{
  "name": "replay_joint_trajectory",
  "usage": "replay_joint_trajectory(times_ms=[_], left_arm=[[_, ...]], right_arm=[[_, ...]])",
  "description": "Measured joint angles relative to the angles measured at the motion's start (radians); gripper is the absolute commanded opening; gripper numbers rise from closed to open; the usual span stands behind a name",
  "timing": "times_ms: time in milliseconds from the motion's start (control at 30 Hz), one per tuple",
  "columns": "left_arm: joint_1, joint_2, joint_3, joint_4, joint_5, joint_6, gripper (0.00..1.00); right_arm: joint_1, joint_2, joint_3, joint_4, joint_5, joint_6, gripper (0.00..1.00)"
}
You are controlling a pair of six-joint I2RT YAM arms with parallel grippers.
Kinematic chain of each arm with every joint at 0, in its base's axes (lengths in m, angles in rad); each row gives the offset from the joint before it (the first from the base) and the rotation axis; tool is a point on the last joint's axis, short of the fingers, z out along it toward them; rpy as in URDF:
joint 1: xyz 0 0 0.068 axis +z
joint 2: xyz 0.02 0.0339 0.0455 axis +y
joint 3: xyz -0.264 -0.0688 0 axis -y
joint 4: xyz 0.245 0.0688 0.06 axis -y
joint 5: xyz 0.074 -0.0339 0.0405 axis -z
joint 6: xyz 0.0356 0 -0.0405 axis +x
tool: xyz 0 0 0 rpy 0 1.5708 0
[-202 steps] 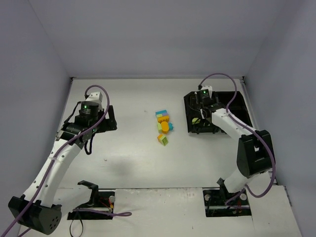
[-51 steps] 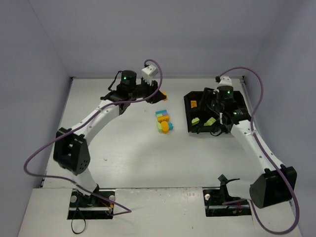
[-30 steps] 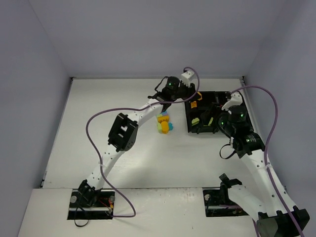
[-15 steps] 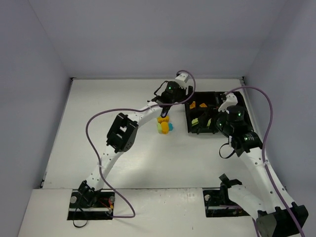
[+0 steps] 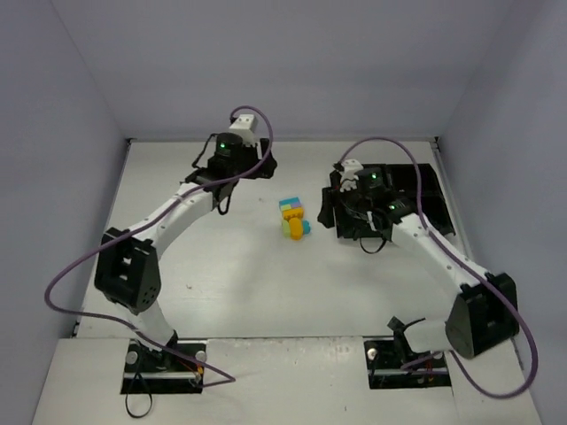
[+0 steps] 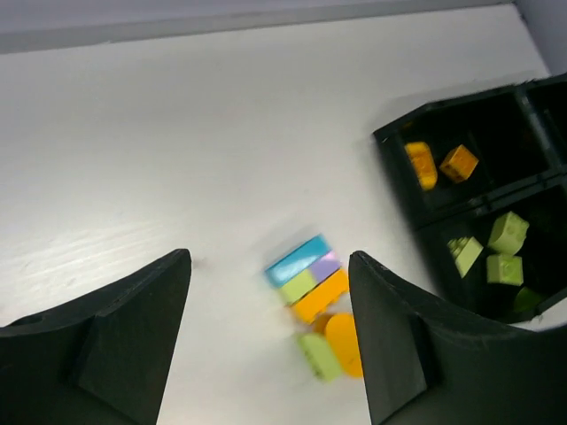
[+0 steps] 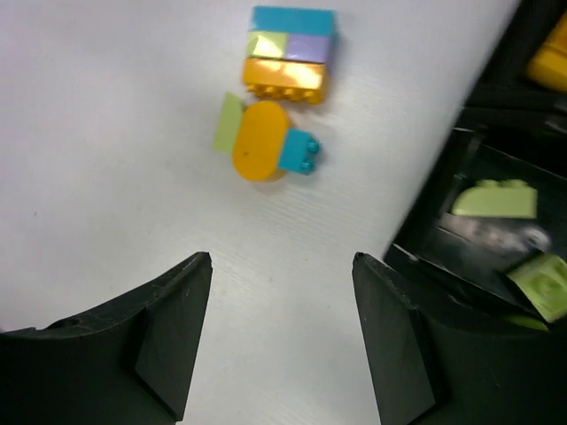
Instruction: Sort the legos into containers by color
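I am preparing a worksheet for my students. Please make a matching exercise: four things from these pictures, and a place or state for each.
Things: 1 orange oval piece; 2 purple brick; 3 yellow-green sloped brick; 4 left gripper.
Places or states: A open, empty; B in the black tray; C touching the small cyan brick; D between the long cyan brick and the long orange brick.
Pairs: 1-C; 2-D; 3-B; 4-A.

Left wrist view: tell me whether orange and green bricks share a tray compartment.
No, the two orange bricks sit in one compartment of the tray and the green bricks in the next.
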Motion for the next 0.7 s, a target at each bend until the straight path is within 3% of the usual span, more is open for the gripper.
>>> replay_joint_trajectory(times_ms=[333,700], left_arm=[[0.058,-0.290,-0.363,-0.153,0.061,0.108,0.65],[0.087,-0.497,-0.496,-0.193,0.042,0.152,0.65]], right_arm=[[0.045,0.354,0.142,0.052,-0.158,-0.122,0.62],[0.100,0.543,0.154,0.156,-0.196,-0.164,0.66]])
